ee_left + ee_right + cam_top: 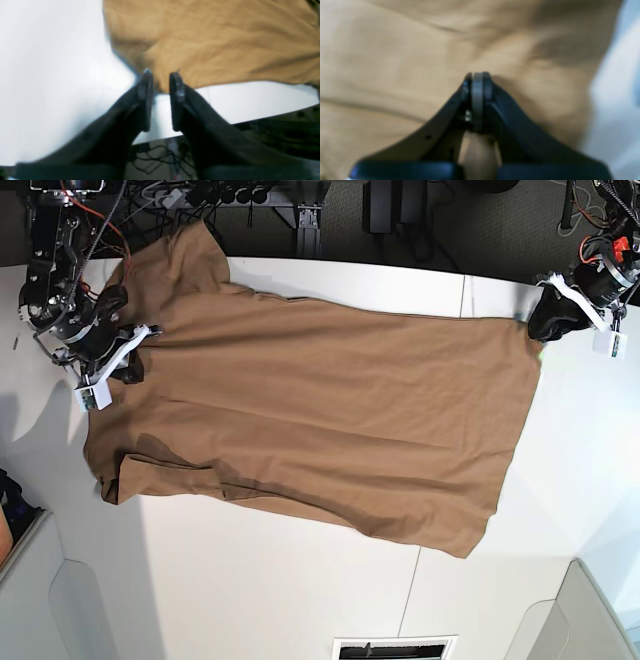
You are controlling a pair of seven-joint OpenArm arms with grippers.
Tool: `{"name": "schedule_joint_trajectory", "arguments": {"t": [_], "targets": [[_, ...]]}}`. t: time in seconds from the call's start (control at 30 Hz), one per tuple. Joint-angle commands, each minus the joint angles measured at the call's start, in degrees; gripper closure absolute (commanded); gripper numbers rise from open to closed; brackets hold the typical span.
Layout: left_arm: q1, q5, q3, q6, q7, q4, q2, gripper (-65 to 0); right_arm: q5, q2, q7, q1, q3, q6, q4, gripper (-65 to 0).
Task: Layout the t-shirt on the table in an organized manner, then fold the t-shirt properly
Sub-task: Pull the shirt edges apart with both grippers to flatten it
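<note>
My t-shirt (310, 420) lies spread across the table (250, 580). It's soft, floppy stuff, so grab corners. My right gripper (477, 77) is pressed together at the collar end; my left gripper (161, 76) is spread at a hem corner.

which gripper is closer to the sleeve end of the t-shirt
Right. The right gripper sits over the sleeve end of the t-shirt, jaws shut. The left gripper is at the opposite hem corner, jaws parted above the fabric edge.
</note>
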Motion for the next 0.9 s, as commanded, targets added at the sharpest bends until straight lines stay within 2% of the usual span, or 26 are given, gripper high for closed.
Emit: {"name": "schedule_joint_trajectory", "arguments": {"t": [0.0, 0.1, 0.27, 0.4, 0.43, 0.5, 0.57, 0.63, 0.67, 0.87], "targets": [[0.1, -1.1, -0.4, -0.5, -1.7, 0.7, -1.0, -18.3, 0.9, 1.5, 1.5, 1.5, 0.3, 0.0, 0.9, 0.0], [0.0, -2.3, -0.4, -0.5, -3.1, 0.7, -1.0, -18.3, 4.1, 3.0, 1.6, 3.2, 0.3, 0.0, 0.9, 0.0], [-1.8, -2.8, -0.4, -0.5, -5.1, 0.7, -0.9, -18.3, 6.1, 2.9, 1.6, 7.3, 0.3, -1.0, 0.9, 0.0], [-3.7, -2.8, -0.4, -0.5, -5.1, 0.7, -1.0, -18.3, 4.8, 1.8, 1.6, 10.9, 0.3, -4.9, 0.2, 0.0], [-3.8, -2.8, -0.4, -0.5, -5.1, 0.7, -1.0, -18.3, 4.2, 1.3, 1.7, 11.9, 0.3, -5.8, -0.3, -4.7], [-3.9, -2.8, -0.4, -0.5, -5.1, 0.7, -0.9, -18.3, 2.4, 0.6, 2.2, 13.9, 0.3, -8.4, -1.7, -20.9], [-3.9, -2.8, -0.3, -0.5, -5.1, 0.7, -0.9, -18.3, 0.0, -0.2, 3.8, 15.8, 0.3, -11.4, -3.8, -28.7], [-3.9, -2.8, -0.4, -0.5, -5.1, 0.7, -0.9, -18.3, -0.8, -0.8, 4.7, 17.9, 0.3, -14.2, -6.8, -29.2], [-3.9, -2.8, -0.4, -0.5, -5.1, 0.7, -0.9, -18.3, -0.5, -1.1, 4.7, 19.0, 0.3, -14.4, -8.5, -29.2], [-3.9, -2.8, -0.3, -0.5, -5.1, 0.7, -0.9, -18.3, 3.0, -4.3, 4.6, 22.9, 0.3, -11.7, -18.3, -29.1]]}}
